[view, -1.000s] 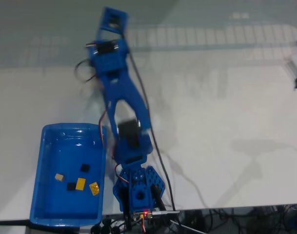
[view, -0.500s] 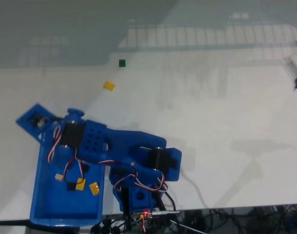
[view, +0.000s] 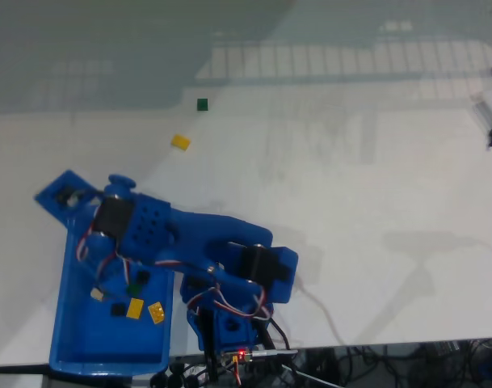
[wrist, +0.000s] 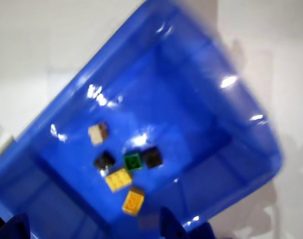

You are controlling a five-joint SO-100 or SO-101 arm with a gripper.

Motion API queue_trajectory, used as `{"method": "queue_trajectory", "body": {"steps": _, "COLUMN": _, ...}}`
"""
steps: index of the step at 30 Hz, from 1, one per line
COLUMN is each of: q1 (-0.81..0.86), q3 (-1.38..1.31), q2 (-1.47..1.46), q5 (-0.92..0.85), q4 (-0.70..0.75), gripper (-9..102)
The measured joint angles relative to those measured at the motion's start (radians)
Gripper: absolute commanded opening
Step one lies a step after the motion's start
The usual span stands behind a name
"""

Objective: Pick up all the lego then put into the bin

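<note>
While the gripper point(wrist: 91, 226) hangs spread apart over the bin point(wrist: 251, 149), six lego point(wrist: 133, 162) lie below it.

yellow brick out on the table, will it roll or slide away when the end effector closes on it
The yellow brick looks flat-sided and blocky, so it probably won't roll. It is tiny and likely very light, and the white table looks smooth, so a nudge from one finger could well slide it. It appears rigid plastic, unlikely to deform.

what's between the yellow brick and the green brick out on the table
Nothing: in the fixed view the stretch of white table between the yellow brick and the green brick is bare.
</note>
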Motion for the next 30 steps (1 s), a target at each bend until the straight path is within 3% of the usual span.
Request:
{"method": "queue_trajectory", "body": {"steps": 6, "q1": 0.431, "q3": -0.253, "q2": -0.176, "q5": 0.049, "q4": -0.153, "gripper": 39}}
{"method": "queue_trajectory", "body": {"steps": 10, "q1": 0.729, "q3": -0.265, "q2": -0.327, "q5": 0.112, "q4": -0.313, "gripper": 41}}
{"method": "queue_trajectory", "body": {"steps": 13, "q1": 0.864, "q3": -0.225, "q2": -0.449, "q5": 0.198, "q4": -0.439, "gripper": 41}}
{"method": "queue_trajectory", "body": {"steps": 21, "q1": 0.968, "q3": -0.075, "q2": -0.732, "q5": 0.405, "q4": -0.742, "gripper": 41}}
{"method": "queue_trajectory", "body": {"steps": 30, "q1": 0.963, "q3": -0.074, "q2": -0.815, "q5": 0.436, "q4": -0.784, "gripper": 35}}
